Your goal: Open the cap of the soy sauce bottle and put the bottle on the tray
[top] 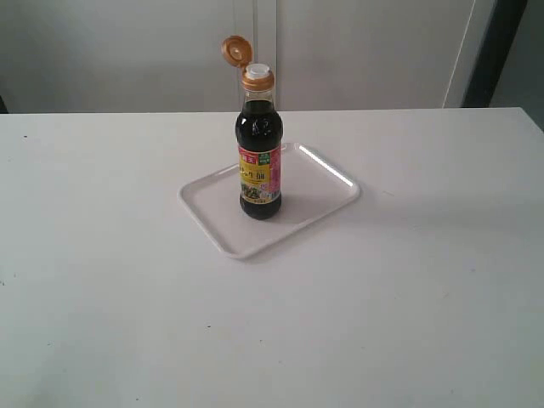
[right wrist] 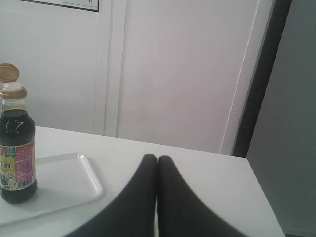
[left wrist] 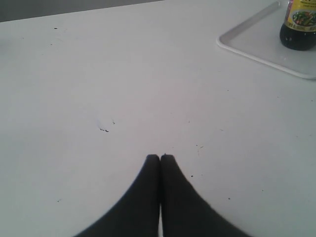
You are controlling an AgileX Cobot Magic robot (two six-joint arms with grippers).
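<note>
Soy sauce bottle [top: 258, 149] stands upright on the tray [top: 212, 217], roughly centre, base flat on the tray floor. Clear glass, filled with dark brown-black liquid up to the shoulder below the narrow neck. Cap [top: 235, 49] is flipped open, hanging back on its hinge from the gold collar, white spout exposed on top. Label is pink, yellow and green with a red patch at the upper corner; print too small to read, no brand legible in any view. Tray is white, low rim, holds only the bottle, sits on the white table [top: 102, 297] turned at an angle to the table edge. Left gripper [left wrist: 160, 157] is empty, fingertips pressed together, low over bare table well apart from the tray. Right gripper [right wrist: 157, 157] likewise closed on nothing, high above the table, clear of the bottle.
</note>
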